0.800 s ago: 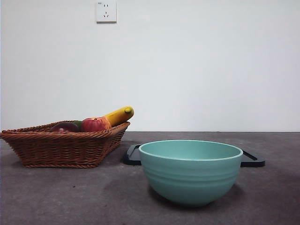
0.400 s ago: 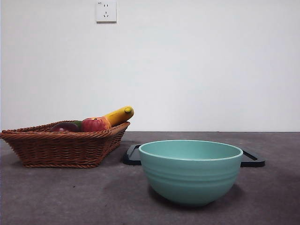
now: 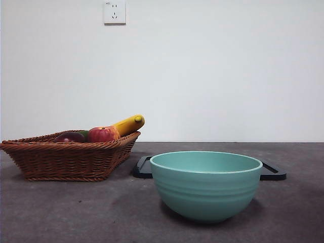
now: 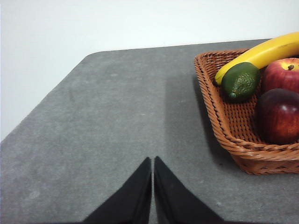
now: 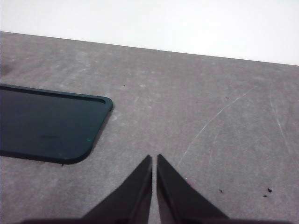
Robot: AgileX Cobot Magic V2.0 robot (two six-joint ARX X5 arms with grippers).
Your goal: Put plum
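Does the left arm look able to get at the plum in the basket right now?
Probably yes: the plum lies uncovered in the open basket, and the shut left gripper sits beside it over bare table.

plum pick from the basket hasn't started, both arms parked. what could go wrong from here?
1. The plum sits tight against the red apple and close to the wicker basket wall, so jaws may nudge the apple or catch the rim.
2. The left gripper is shut; it likely must open before descending.
3. From the front, only the plum's top shows above the rim, so depth is hard to judge.
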